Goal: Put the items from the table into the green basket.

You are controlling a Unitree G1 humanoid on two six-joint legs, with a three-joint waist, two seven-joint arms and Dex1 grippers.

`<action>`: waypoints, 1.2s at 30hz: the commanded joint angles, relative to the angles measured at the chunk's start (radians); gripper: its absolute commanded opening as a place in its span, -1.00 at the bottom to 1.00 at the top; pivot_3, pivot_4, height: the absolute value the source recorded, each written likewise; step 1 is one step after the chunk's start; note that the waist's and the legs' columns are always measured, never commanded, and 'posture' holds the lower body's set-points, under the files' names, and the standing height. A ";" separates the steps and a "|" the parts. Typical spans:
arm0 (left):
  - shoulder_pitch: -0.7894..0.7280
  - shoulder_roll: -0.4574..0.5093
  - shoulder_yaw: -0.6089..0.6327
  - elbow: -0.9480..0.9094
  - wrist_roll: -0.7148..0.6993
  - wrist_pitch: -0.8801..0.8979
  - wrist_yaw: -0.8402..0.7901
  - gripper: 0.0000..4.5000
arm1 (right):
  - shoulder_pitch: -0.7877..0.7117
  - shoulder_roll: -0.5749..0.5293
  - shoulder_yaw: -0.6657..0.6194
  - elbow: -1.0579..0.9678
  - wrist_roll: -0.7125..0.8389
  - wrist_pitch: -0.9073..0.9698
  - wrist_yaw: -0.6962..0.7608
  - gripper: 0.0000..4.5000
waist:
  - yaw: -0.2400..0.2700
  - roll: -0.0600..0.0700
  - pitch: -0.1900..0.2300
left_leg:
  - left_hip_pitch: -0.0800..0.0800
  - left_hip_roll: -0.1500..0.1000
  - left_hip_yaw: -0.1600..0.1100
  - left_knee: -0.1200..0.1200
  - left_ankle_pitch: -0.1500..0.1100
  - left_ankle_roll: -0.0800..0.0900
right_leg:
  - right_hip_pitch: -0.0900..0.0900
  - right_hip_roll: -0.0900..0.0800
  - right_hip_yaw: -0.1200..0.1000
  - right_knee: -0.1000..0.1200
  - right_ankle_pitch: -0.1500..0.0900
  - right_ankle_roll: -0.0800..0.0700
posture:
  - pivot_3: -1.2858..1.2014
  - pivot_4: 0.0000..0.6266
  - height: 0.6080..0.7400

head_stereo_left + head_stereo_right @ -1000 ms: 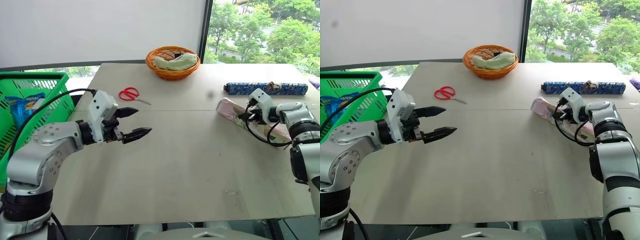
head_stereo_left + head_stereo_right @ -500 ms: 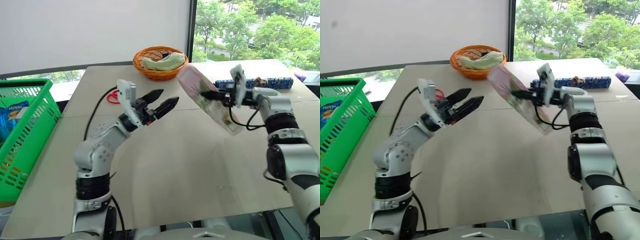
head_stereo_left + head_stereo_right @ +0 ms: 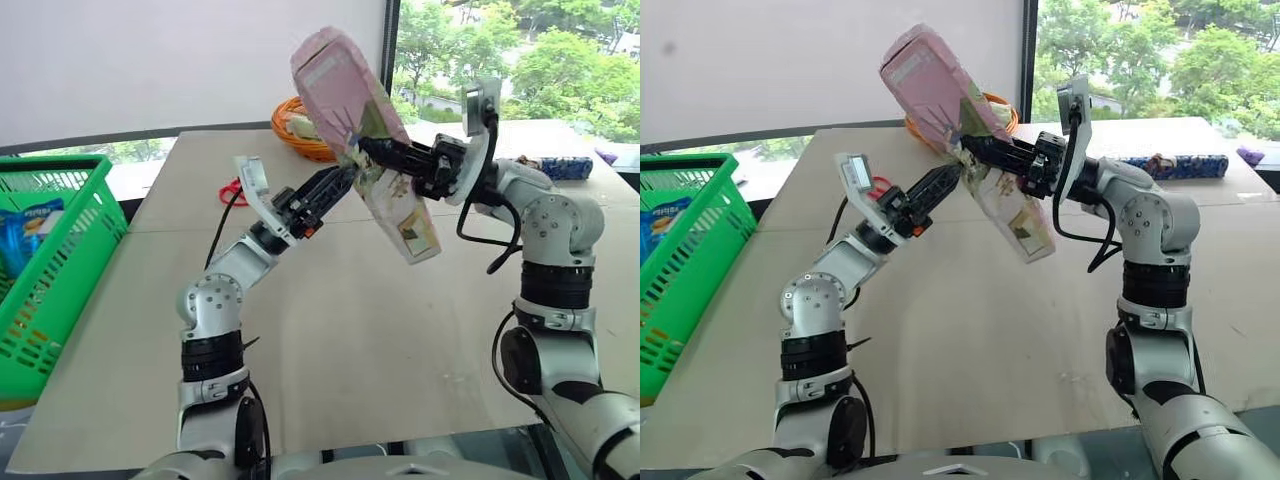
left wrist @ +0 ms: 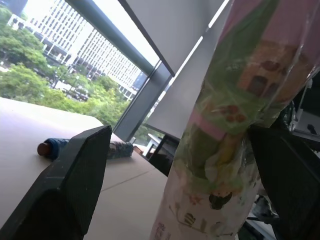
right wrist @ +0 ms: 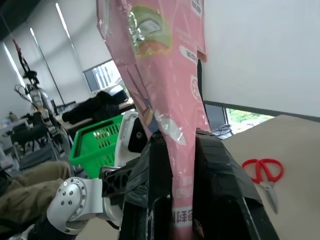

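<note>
Beige table (image 3: 400,330) by window; right pincer (image 3: 372,150) pinching pink box (image 3: 345,90), left pincer (image 3: 335,185) spread

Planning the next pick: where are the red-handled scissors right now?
The red-handled scissors lie flat on the beige table, on the robot's left half at the far side, behind the left gripper and left of the orange wicker basket.

Occlusions and cut-offs, head and wrist views

The orange wicker basket (image 3: 300,135) at upper centre is largely hidden behind the raised pink box (image 3: 360,130). The scissors (image 3: 230,190) are mostly covered by the left gripper (image 3: 335,182). The green basket (image 3: 60,260) is cut by the left edge; print on the blue packet (image 3: 25,235) inside it cannot be read. The dark-blue roll (image 3: 565,167) is partly hidden behind the right arm.
</note>
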 commanded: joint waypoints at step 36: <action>-0.369 0.582 -0.182 0.346 0.928 -0.433 0.315 -0.96 | 0.151 -0.244 0.136 -0.111 0.026 -0.305 0.095 0.48 | -0.023 0.003 0.000 | -0.008 0.000 0.004 -0.003 0.000 0.000 | -0.011 0.002 0.004 -0.002 0.000 0.000 | -0.06 -1.00 0.96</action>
